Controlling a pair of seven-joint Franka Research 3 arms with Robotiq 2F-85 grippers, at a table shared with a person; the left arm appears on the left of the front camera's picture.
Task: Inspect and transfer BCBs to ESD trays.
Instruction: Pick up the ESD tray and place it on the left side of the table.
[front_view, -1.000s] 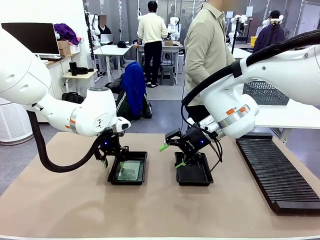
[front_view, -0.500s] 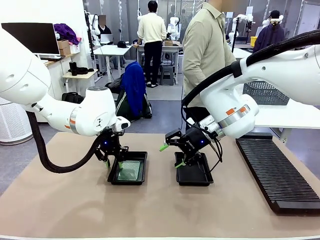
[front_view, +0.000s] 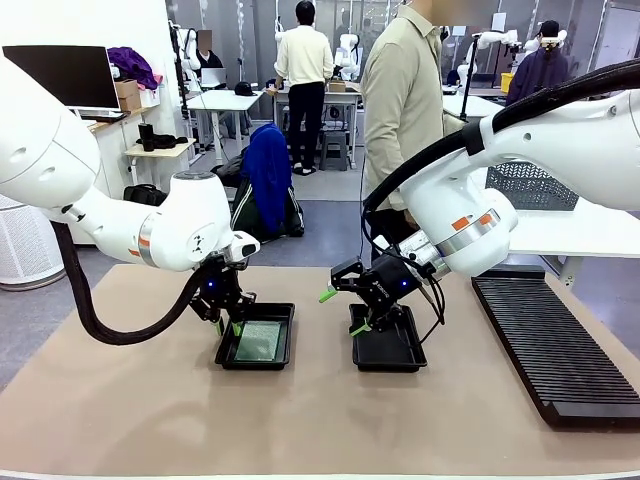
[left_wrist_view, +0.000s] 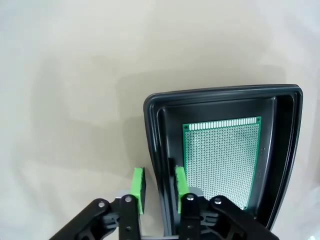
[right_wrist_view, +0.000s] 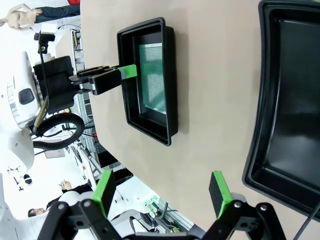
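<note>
Counting from where I stand: two shallow black plastic trays with sloping rims, one thin green perforated board, two black grippers with green pads, and one long black ribbed rack (front_view: 550, 350). The board (left_wrist_view: 225, 160) lies flat on the floor of the left tray (front_view: 289, 335), with a margin of black floor showing around its edges. The right tray (front_view: 390, 345) sits beside it, the two apart with a strip of bare mat between them. The left gripper (left_wrist_view: 159, 185) is down at the left tray's outer side, its jaws drawn narrow astride the rim wall, one pad outside and one inside. Whether they already pinch the wall I cannot tell. The inner pad stands just beside the board's edge. The right gripper (front_view: 343, 311) hangs over the far left corner of the right tray with its jaws spread wide, holding nothing. The rack lies well apart on the right, and a broad stretch of mat is open in front of both trays. Everything rests on a tan table covering (front_view: 120, 410). A person in a beige shirt (front_view: 405, 100) stands at the far side, with a grey wire basket (front_view: 530, 185), desks, a dark monitor (front_view: 60, 75) and more people behind.
</note>
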